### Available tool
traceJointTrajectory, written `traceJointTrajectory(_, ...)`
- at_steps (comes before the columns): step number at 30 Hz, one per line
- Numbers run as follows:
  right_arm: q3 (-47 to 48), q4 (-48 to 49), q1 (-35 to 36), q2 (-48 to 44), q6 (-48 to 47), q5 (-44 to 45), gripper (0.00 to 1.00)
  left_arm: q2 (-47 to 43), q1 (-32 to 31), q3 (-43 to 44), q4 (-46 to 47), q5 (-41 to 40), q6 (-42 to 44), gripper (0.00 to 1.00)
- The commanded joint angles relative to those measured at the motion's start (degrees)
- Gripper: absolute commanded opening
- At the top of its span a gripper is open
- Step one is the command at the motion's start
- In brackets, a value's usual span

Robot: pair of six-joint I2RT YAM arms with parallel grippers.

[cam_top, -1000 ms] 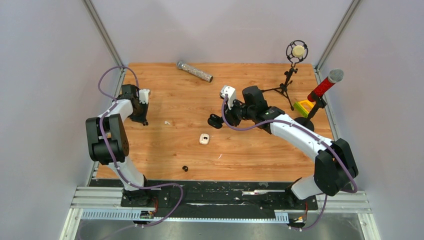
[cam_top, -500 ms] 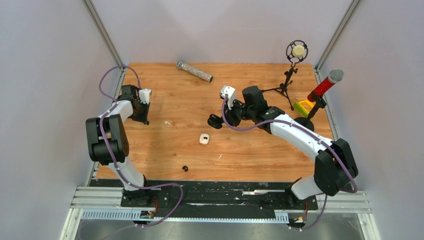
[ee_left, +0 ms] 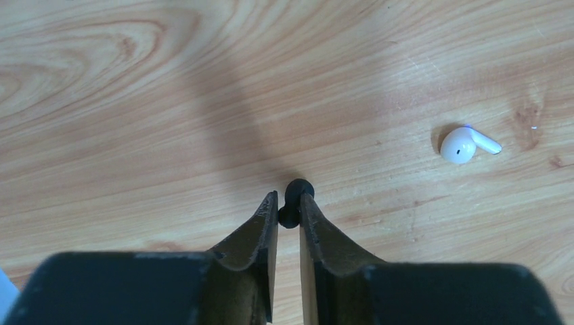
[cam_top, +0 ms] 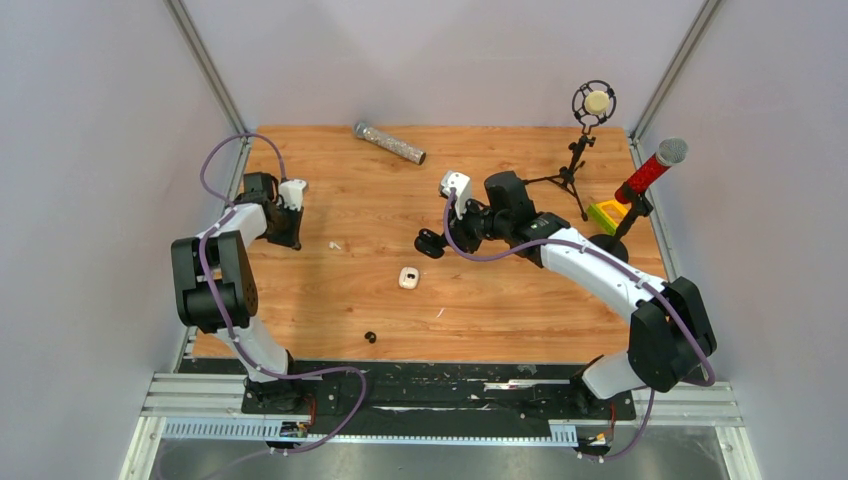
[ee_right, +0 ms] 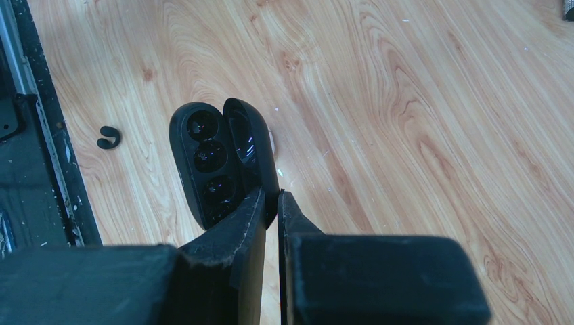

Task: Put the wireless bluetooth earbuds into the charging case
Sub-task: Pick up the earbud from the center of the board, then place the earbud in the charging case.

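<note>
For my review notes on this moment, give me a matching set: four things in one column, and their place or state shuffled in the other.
1. black earbud
2. white earbud
3. charging case
4. red microphone

A. open, gripped by the right gripper
B. tilted, at the far right
C. pinched by the left gripper
D. lying loose, away from both grippers

Pairs: 1-C, 2-D, 3-A, 4-B
</note>
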Motion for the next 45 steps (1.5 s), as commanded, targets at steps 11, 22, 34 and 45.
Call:
traceJointTrajectory(11, 2.8, 0.4, 0.0, -2.1, 0.3, -1.9, 0.00, -4.0, 0.0, 0.9, -4.3, 5.7, 0.6, 0.00)
traceJointTrajectory(22, 3.4, -0.1, 0.1, -2.3, 1.2, -1.2, 0.00, -12.3, -1.9, 11.4, -21.5, 17.0, -0.7, 0.00)
traceJointTrajectory(34, 4.7, 7.0, 9.8, -7.6, -7.4, 10.2, 0.00, -24.6, -13.9, 32.9, -38.4, 25.6, -3.7, 0.00)
traceJointTrajectory(45, 10.3, 11.4, 18.0, -3.6, -14.1, 16.6, 0.00, -37.8, -25.4, 30.1, -32.7, 27.2, -7.6, 0.00)
